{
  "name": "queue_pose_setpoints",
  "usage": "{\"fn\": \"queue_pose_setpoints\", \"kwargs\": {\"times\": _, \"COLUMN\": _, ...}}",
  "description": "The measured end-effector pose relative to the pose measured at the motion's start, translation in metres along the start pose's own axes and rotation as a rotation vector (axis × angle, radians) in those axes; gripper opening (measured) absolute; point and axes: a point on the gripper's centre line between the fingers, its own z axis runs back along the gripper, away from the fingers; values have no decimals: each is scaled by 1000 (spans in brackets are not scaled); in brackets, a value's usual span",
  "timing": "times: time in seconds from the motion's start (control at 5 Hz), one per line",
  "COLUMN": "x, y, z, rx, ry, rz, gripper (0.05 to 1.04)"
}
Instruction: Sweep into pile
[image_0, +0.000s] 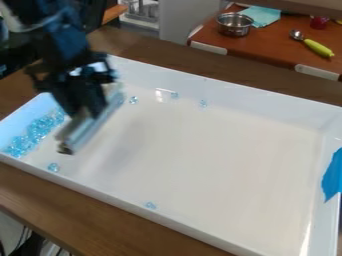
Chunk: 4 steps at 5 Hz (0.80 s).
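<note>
Translucent blue beads (33, 132) cluster along the tray's (220, 150) left edge; five lie scattered. A long, straight-edged sweeper (90, 131) slants nearby.

The gripper (87, 106) is located over the left part of the white tray (200, 160) on the wooden counter (73, 202); its jaws hold a slanted flat bar (97, 125). Clustered blue beads (35, 132) lie along the left wall. Stray beads (53, 167) are distributed near the far and near walls. Blue tape (332, 177) is affixed at right. Behind: metal pot (234, 25), green-handled spoon (317, 47).
</note>
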Motion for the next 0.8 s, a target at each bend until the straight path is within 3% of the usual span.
{"fn": "queue_pose_setpoints", "kwargs": {"times": 0.2, "x": -4, "y": -39, "z": -8, "rx": 23, "ry": -2, "rz": -2, "gripper": 336}}
{"fn": "queue_pose_setpoints", "kwargs": {"times": 0.4, "x": -13, "y": -80, "z": -36, "rx": 56, "ry": 29, "rz": -21, "gripper": 336}}
{"fn": "queue_pose_setpoints", "kwargs": {"times": 0.6, "x": -20, "y": -101, "z": -58, "rx": 92, "ry": 27, "rz": -10, "gripper": 336}}
{"fn": "queue_pose_setpoints", "kwargs": {"times": 0.8, "x": -19, "y": -110, "z": -66, "rx": 105, "ry": -3, "rz": -15, "gripper": 336}}
